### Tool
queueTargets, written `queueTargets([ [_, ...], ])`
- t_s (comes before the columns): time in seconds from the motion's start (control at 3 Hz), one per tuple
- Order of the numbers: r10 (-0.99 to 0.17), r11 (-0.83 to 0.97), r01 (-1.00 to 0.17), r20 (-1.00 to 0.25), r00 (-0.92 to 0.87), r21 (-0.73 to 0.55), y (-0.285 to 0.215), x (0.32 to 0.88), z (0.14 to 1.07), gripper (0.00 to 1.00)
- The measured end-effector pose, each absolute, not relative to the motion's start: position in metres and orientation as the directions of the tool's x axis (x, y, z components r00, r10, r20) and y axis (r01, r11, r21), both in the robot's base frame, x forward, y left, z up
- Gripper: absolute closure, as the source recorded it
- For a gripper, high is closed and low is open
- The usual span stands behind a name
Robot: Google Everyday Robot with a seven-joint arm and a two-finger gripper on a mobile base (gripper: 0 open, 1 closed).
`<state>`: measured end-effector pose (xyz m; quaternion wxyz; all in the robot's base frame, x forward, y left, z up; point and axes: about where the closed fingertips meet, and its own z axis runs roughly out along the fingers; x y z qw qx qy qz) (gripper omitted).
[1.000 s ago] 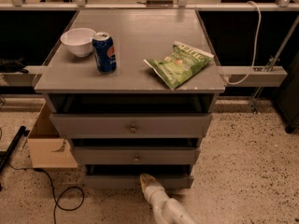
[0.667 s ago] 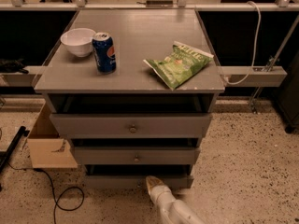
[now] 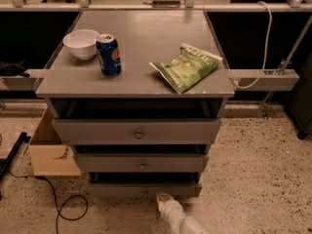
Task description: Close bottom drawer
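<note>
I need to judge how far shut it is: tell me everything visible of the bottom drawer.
The bottom drawer is the lowest of three in the grey cabinet, just above the speckled floor. Its slim, flat grey front looks painted, with a small round knob at the centre. It sits level and pulled out a little, a dark strip of its inside showing above the front. The gripper is at the front's lower edge, right of the knob; contact cannot be confirmed.

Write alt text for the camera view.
The gripper hovers low, close to the front of the slightly open bottom drawer of a grey three-drawer cabinet. On top are a white bowl, a blue soda can and a green chip bag.
</note>
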<state>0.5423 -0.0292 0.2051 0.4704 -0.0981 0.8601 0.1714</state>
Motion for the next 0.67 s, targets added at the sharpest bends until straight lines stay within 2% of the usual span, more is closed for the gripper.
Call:
queueTargets([
  [0.33, 0.027, 0.914, -0.325, -0.834, -0.551, 0.244, -0.009, 0.552, 0.199, 1.0],
  [0.67, 0.002, 0.915, -0.332, -0.824, -0.567, 0.23, -0.001, 0.549, 0.187, 1.0],
])
